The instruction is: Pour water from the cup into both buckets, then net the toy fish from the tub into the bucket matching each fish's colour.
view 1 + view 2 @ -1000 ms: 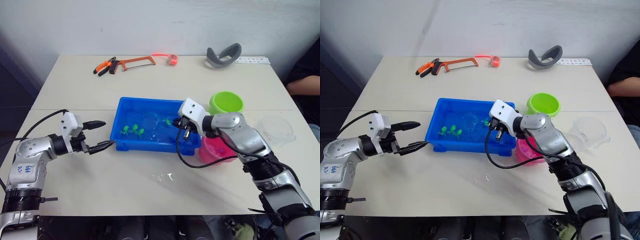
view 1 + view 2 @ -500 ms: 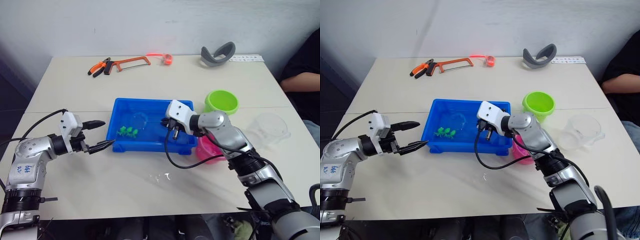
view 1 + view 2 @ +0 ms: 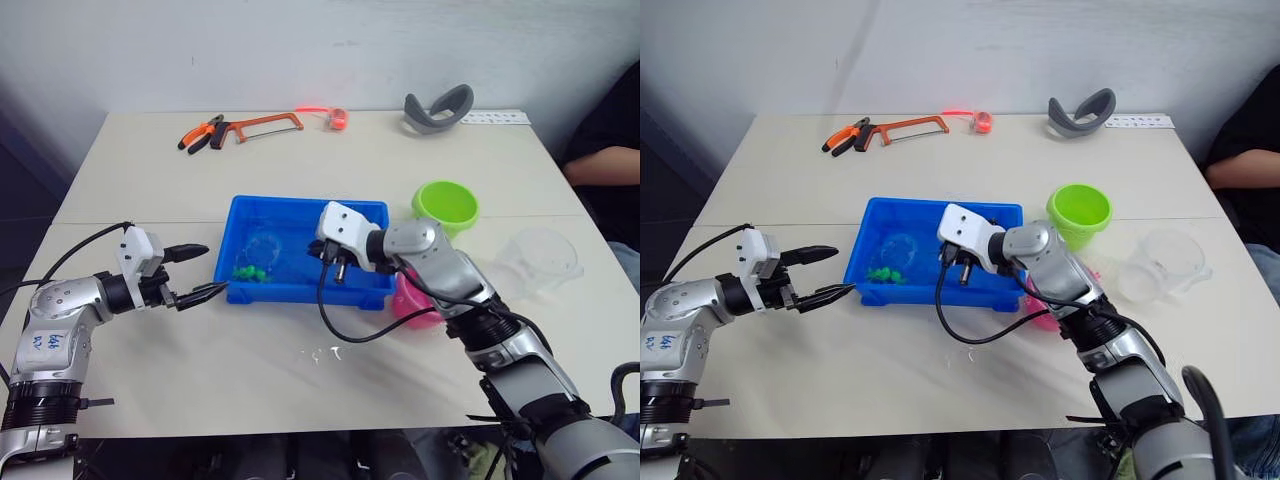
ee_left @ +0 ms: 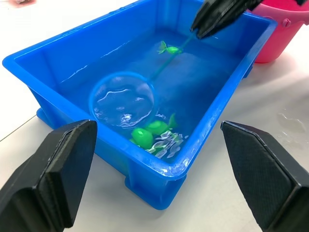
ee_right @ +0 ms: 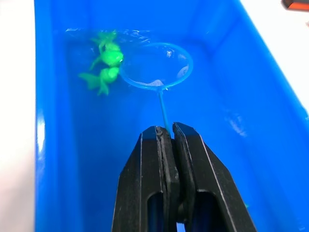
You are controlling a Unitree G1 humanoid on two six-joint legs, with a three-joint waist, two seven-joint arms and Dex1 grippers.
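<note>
From the head views, the right gripper [image 3: 333, 262] reaches over the blue tub [image 3: 372, 291], while the left gripper [image 3: 197, 270] gapes wide beside it. In the left wrist view, the net [image 4: 123, 99] sits underwater beside green toy fish [image 4: 149, 133]. In the right wrist view, the fingers [image 5: 193, 183] clamp its handle.

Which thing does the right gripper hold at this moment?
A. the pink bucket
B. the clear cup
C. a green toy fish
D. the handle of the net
D. The right gripper is shut on the thin handle of the net, whose blue hoop lies in the water of the tub beside the green toy fish.
</note>
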